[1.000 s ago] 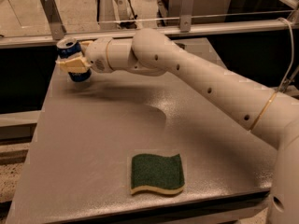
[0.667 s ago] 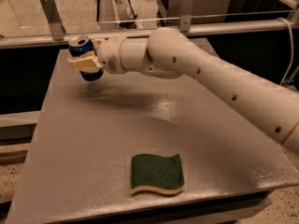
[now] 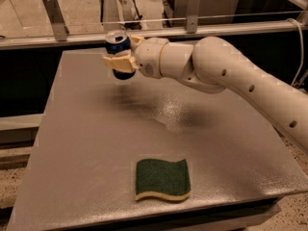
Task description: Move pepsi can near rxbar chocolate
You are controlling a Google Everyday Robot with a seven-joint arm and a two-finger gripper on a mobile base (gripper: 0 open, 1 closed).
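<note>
The pepsi can [image 3: 117, 46] is a small blue can with a silver top. It hangs upright in the air above the far left part of the grey table [image 3: 96, 143]. My gripper [image 3: 120, 57] is shut on the can, with one pale finger [image 3: 118, 63] across its front. The white arm reaches in from the right. The rxbar chocolate is out of view; the arm may hide it.
A green sponge [image 3: 162, 178] with a yellow underside lies near the table's front edge. A metal rail [image 3: 183, 30] with upright brackets runs behind the table's far edge. A cable [image 3: 301, 52] hangs at the right.
My gripper has carried the pepsi can to the right and toward the table's middle, lifted off the surface. The sponge has not moved.
</note>
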